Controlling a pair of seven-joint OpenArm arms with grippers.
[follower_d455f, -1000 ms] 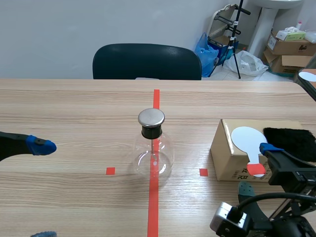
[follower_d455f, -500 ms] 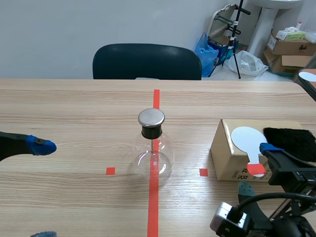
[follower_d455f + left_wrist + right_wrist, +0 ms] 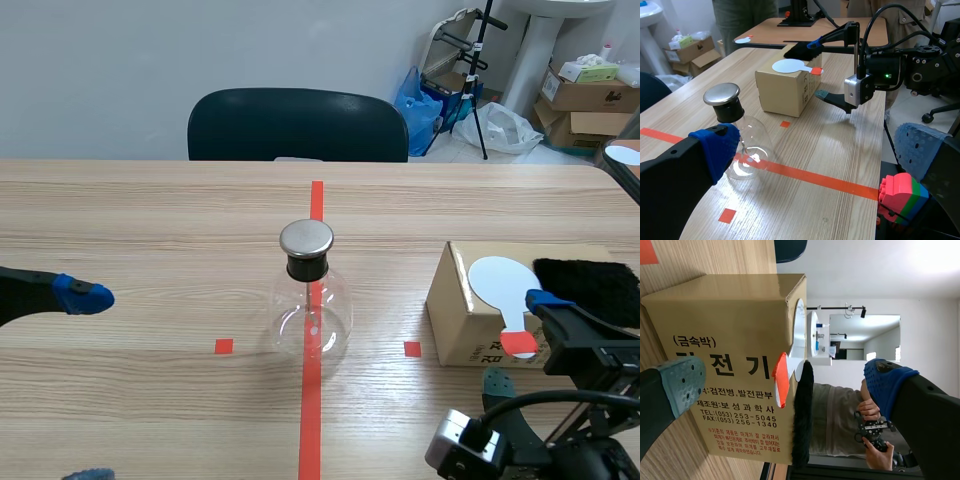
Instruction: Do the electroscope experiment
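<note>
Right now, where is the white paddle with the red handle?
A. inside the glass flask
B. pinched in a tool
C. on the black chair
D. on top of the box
D: the paddle lies flat on top of the box, next to the black fur.

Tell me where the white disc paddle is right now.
In the scene view, the white disc paddle lies atop the cardboard box on the table's right side, beside the black fur.
</note>
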